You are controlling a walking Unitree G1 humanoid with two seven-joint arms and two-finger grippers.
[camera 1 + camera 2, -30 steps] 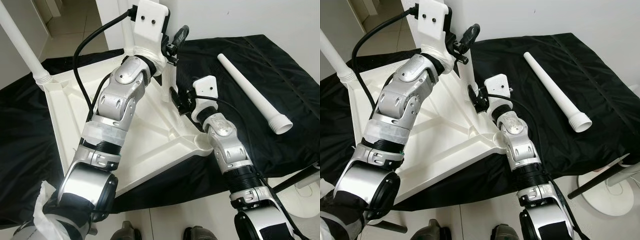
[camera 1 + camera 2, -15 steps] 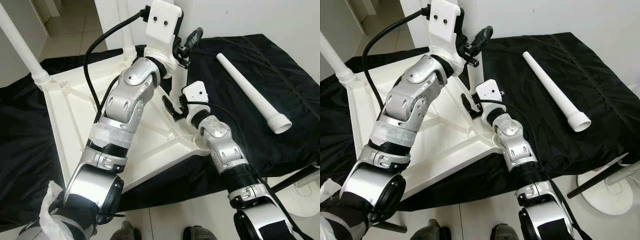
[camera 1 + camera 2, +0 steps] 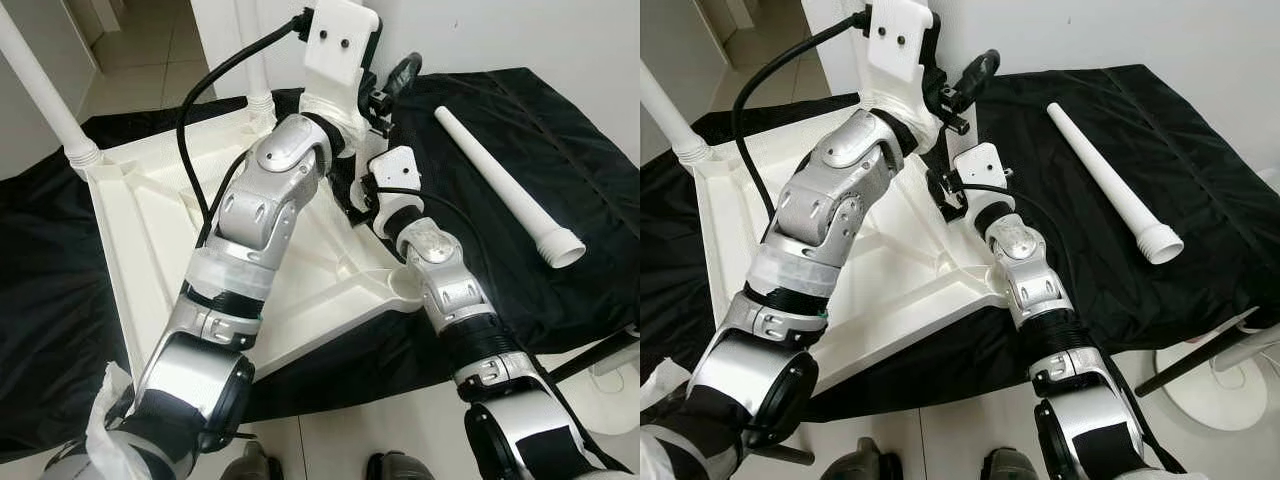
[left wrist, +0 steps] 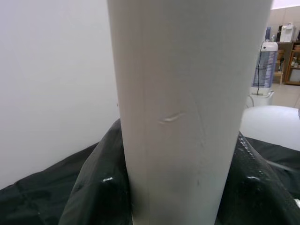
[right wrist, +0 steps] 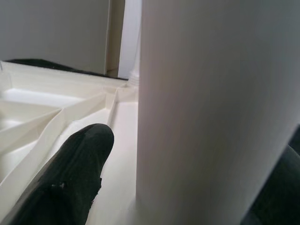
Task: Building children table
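While the left claw is closed and the right claw open around an upright white leg (image 4: 187, 117), left claw (image 3: 965, 85) above right claw (image 3: 945, 195), the upturned white tabletop (image 3: 150, 230) rests on black cloth (image 3: 500, 250).

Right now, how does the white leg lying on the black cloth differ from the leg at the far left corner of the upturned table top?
The loose leg lies flat on the black cloth, apart from the table top; the corner leg stands upright, seated in the top's corner. The loose leg's ribbed open end shows free, while the corner leg's ribbed end meets the top. Both are white, round and tapering.
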